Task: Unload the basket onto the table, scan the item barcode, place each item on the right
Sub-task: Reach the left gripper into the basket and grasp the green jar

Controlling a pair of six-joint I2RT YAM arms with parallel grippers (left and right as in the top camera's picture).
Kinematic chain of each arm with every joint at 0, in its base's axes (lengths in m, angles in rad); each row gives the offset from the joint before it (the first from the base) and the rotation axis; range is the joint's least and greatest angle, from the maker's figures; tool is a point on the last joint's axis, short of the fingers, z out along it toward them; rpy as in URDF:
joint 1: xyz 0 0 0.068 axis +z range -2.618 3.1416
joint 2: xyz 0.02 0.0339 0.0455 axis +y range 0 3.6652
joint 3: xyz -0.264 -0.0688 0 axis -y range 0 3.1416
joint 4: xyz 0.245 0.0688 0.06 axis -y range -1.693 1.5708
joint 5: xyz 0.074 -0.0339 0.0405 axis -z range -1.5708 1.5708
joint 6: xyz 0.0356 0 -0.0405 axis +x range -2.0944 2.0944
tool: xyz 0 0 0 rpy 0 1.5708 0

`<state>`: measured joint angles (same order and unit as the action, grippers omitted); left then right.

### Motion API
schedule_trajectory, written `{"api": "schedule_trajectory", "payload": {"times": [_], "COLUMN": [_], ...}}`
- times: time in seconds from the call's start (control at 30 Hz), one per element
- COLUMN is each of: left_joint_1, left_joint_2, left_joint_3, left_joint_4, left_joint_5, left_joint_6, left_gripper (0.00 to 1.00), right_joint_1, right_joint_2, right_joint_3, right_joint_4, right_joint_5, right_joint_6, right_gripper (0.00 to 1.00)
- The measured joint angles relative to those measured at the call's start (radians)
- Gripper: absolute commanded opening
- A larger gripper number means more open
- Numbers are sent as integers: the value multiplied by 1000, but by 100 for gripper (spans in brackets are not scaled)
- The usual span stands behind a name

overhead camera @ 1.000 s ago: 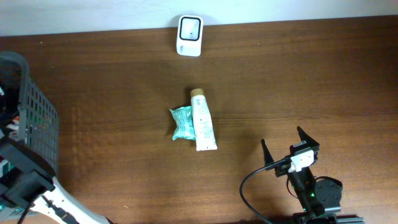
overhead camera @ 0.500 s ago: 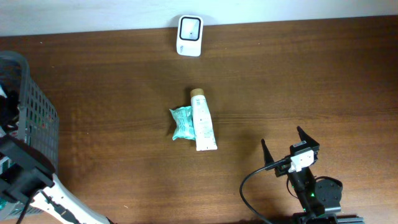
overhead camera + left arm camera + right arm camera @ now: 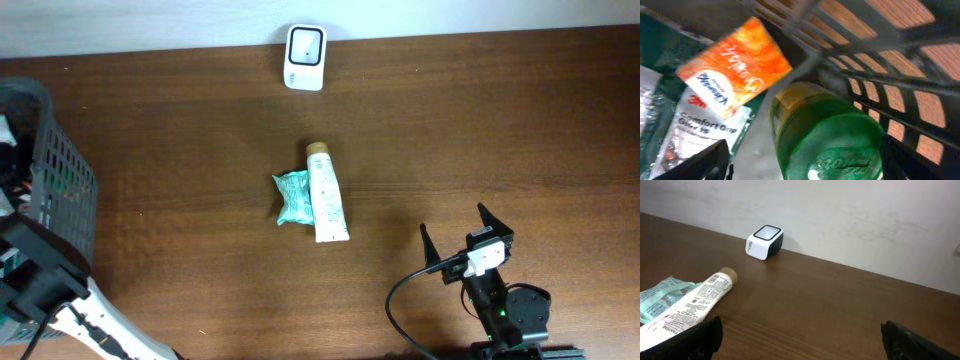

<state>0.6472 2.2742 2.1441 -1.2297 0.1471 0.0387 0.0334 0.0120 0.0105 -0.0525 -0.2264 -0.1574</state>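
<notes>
Plainly, the tube (image 3: 327,202) lies flat at the middle of the table (image 3: 500,120). It is white, with a tan cap pointing toward the far edge and dark print down its side; the right wrist view reads PANTENE there. A crumpled teal packet (image 3: 292,197) lies against its left side, touching it. The scanner (image 3: 303,60), a small white box with a dark window on top, sits at the far edge, well apart from both and roughly in line with the cap.

The left gripper (image 3: 807,160) is down inside the basket (image 3: 60,190), a dark grey mesh bin at the table's left edge. Its fingers (image 3: 700,167) show as dark shapes in the two lower corners of its own view, wide apart, with a green-lidded jar (image 3: 830,135) between and beyond them. That view is blurred, and whether a finger touches the jar cannot be told. Beside the jar lie an orange pack (image 3: 735,67) and a white pack (image 3: 695,125) printed Comfort Grip. The right gripper (image 3: 453,222) hovers by the table's near edge, right of the tube, its jaws spread fully and holding nothing.

Counted: one tube, one packet, one scanner, one basket and two grippers. In the basket, one jar, one orange pack and one white pack are in view.
</notes>
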Motion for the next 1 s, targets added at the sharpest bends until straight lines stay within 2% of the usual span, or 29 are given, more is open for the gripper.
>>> {"api": "schedule_trajectory", "payload": {"times": [0.1,0.2,0.3,0.57,0.7,0.77,0.8,0.9,1.0], "left_joint_1": [0,-1,-3,-11,-12,-12,-12,-11,-11], "left_joint_2": [-4,-4,-11,4,4,4,4,5,5], "left_joint_3": [-25,-45,-43,53,166,224,243,256,237], "left_joint_4": [20,20,0,-202,-260,-277,-275,-269,-245], "left_joint_5": [28,29,21,-60,-69,-69,-70,-99,-115], "left_joint_6": [17,37,31,-59,-85,-90,-94,-95,-77], "left_gripper": [66,56,57,59,68,82,93,99,100], "right_joint_1": [0,0,0,0,0,0,0,0,0], "right_joint_2": [0,0,0,0,0,0,0,0,0], "right_joint_3": [0,0,0,0,0,0,0,0,0], "right_joint_4": [0,0,0,0,0,0,0,0,0], "right_joint_5": [0,0,0,0,0,0,0,0,0], "right_joint_6": [0,0,0,0,0,0,0,0,1], "right_gripper": [98,98,98,98,98,98,98,98,98]}}
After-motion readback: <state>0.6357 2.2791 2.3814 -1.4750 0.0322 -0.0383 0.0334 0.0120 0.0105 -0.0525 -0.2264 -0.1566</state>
